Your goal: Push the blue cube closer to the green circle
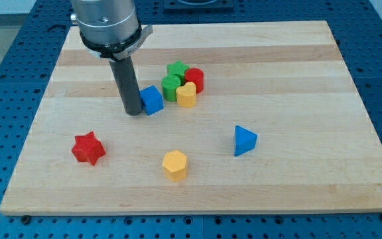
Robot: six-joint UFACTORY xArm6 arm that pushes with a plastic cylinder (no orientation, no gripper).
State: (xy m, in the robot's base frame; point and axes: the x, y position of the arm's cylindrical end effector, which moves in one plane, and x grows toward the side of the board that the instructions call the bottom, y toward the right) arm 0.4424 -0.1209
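The blue cube (152, 100) sits near the middle of the wooden board (297, 86). The green circle (171, 87) lies just to its upper right, a small gap apart, within a cluster. My tip (133, 113) rests on the board right against the blue cube's left side. The dark rod rises from it to the silver arm end at the view's top.
Clustered with the green circle are a green star (176, 70), a red cylinder (194, 79) and a yellow heart (187, 95). A red star (88, 148) lies lower left, a yellow hexagon (175, 164) lower middle, a blue triangle (245, 140) to the right.
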